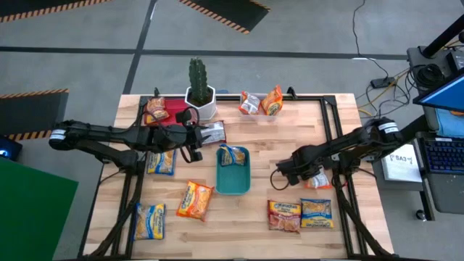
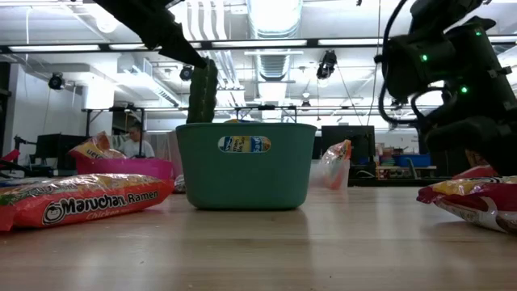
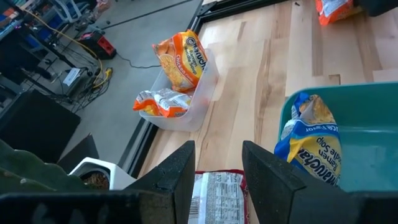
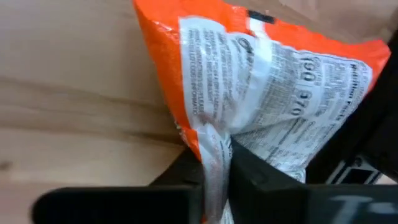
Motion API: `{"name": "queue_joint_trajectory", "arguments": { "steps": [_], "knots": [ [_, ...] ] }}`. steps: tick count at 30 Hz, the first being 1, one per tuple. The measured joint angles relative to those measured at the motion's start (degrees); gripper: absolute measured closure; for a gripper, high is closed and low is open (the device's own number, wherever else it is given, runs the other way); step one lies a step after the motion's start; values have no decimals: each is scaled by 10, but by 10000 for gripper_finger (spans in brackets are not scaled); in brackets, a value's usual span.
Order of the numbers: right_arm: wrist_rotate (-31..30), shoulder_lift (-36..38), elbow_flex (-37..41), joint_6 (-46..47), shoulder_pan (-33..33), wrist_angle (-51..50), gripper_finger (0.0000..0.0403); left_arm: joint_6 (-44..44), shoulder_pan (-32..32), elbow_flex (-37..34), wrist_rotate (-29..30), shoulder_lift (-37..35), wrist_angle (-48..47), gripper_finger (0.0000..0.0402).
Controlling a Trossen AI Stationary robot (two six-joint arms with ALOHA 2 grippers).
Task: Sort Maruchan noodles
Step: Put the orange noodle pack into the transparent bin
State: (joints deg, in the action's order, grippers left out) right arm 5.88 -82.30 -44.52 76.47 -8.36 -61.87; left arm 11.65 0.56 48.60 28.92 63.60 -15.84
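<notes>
Maruchan packets lie around the table. My left gripper (image 1: 194, 143) (image 3: 217, 177) is open and hovers over a white-red packet (image 1: 212, 133) (image 3: 214, 198) that lies flat beside the cactus pot; its fingers stand to either side of the packet's end. The green tray (image 1: 233, 180) (image 2: 246, 166) holds a yellow-blue packet (image 1: 233, 154) (image 3: 311, 146). My right gripper (image 1: 310, 176) (image 4: 216, 180), right of the green tray, is shut on an orange packet (image 1: 317, 183) (image 4: 273, 68). The clear tray (image 3: 186, 112) holds an orange and a white-red packet. My right gripper pinches the orange packet between its two fingers by an edge of the wrapper (image 4: 214, 152), on the printed back side. The rest of the packet spreads out beyond the fingertips over the wood. Whether it is lifted clear, I cannot tell.
A cactus in a white pot (image 1: 199, 90) stands at the far edge, with a pink tray (image 1: 165, 110) holding a packet to its left. Loose packets lie near the front: yellow-blue (image 1: 148, 221), orange (image 1: 194, 200), red (image 1: 284, 215), yellow-blue (image 1: 316, 212), another yellow-blue (image 1: 161, 161).
</notes>
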Motion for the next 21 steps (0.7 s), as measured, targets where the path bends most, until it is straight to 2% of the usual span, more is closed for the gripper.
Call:
{"name": "queue_joint_trajectory", "arguments": {
  "steps": [13, 21],
  "knots": [
    [-64, 56, -70, -63, 6, 19, 394, 17, 0, 0, 0, 0, 4, 285],
    [-110, 109, -83, -160, 33, 172, 394, 26, 0, 0, 0, 0, 4, 285]
  ]
}}
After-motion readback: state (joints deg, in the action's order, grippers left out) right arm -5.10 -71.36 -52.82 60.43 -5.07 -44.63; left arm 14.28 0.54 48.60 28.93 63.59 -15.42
